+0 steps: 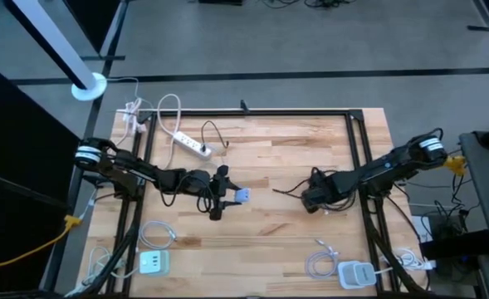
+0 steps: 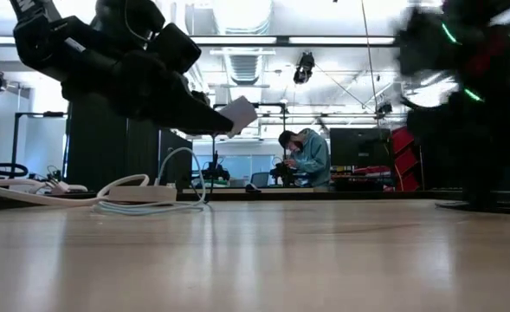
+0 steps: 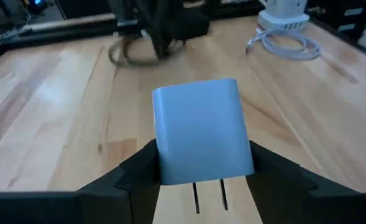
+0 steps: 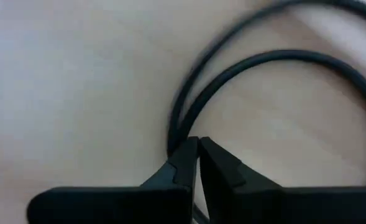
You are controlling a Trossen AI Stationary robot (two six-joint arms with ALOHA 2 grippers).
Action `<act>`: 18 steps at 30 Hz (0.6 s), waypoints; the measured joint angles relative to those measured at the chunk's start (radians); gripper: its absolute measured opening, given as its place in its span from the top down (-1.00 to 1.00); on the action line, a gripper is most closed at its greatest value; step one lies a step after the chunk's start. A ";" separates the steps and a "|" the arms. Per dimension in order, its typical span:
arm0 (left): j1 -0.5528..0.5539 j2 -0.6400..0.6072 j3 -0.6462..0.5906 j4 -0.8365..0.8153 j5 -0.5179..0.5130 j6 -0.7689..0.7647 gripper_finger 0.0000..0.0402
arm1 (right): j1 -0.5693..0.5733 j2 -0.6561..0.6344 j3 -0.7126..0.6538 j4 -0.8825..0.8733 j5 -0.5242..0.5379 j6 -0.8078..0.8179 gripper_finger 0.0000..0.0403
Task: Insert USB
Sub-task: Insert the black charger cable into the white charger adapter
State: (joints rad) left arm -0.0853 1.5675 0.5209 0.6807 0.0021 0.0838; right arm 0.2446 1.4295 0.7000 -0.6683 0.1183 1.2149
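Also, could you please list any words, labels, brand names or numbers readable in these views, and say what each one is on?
None can be read.
The blue charger in the left gripper shows a plain face.
The white power strip is too small to tell.

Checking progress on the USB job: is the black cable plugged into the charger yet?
Not yet. The charger sits in the left gripper; the black cable lies on the table.

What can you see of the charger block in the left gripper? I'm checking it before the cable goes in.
The charger block is a pale blue-white, smooth plastic-looking cuboid with rounded corners and two thin metal prongs on one end. The left gripper holds it by its sides, clear above the wooden table. No cable is attached.
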 joint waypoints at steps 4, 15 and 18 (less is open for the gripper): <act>0.001 -0.035 0.000 -0.009 -0.004 0.010 0.02 | 0.008 -0.052 0.134 0.068 0.009 -0.168 0.99; 0.004 -0.148 -0.036 -0.133 -0.031 0.057 0.02 | -0.018 -0.042 0.123 -0.121 0.055 -0.192 1.00; 0.004 -0.203 -0.036 -0.190 -0.039 0.032 0.02 | -0.016 -0.035 0.127 0.025 0.060 -0.355 1.00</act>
State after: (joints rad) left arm -0.0815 1.3649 0.4850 0.4907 -0.0369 0.1155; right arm 0.2287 1.3948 0.8268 -0.6430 0.1779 0.8601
